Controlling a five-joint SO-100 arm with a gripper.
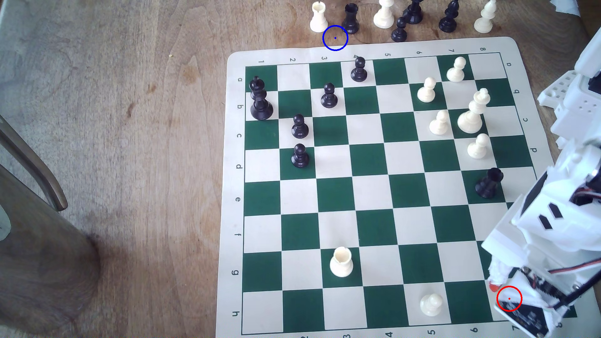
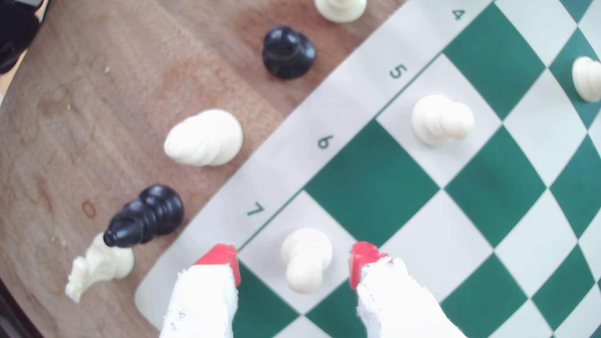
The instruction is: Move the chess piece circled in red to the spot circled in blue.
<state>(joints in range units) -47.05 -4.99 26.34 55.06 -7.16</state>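
Gripper: jaws spread wide, gripping nothing, red-tipped fingers on either side of the pawn, not touching.
Cream pawn: upright on the cream edge square beside the board's 7 label.
Blue ring: on bare wood just off the board's far edge, between a cream rook and a black rook.

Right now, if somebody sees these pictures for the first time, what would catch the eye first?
Probably the red-tipped tool, open, with a cream pawn standing between its fingers on a light square beside the printed 7. In the exterior view, the white arm covers the board's lower right corner. Next, the blue ring on bare wood above the green-and-cream board, between a cream rook and a black rook.
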